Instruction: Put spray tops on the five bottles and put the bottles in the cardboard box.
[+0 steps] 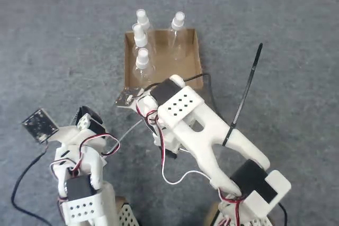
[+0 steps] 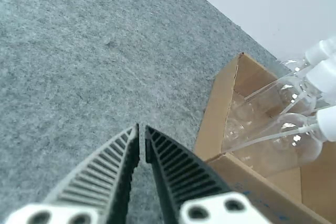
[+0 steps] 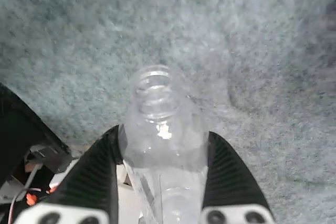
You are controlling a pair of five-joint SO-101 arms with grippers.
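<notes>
At the left the left pincer (image 2: 142,129) hangs over the bare grey felt surface (image 1: 63,51), its ribbed jaws clenched together on nothing, just beside the near corner of the cardboard box (image 1: 197,59); in the middle the box holds four capped bottles (image 1: 142,63), all standing upright with white spray tops on and crowded toward its left and far sides, so part of the floor on the near right looks free; in front of the box, on the near side, the right pincer (image 3: 164,140) is grasping the uncapped bottle (image 3: 156,100), one pad on each side of its shoulder, with the threaded neck poking out beyond the fingertips and the grey surface behind it; whether its base touches anything I cannot tell. The bottle is clear, thin-walled plastic and looks empty, so it should be very light and carry easily, but the wall is likely to dent under a hard squeeze and its smooth round side may twist or slide between the pads; the shoulder, where the plastic is stiffest, seems the best place to hold it, since that leaves the threads free for a spray top; once topped it will be taller and a little top-heavy, so a lower hold on the body would probably suit the trip into the box.
</notes>
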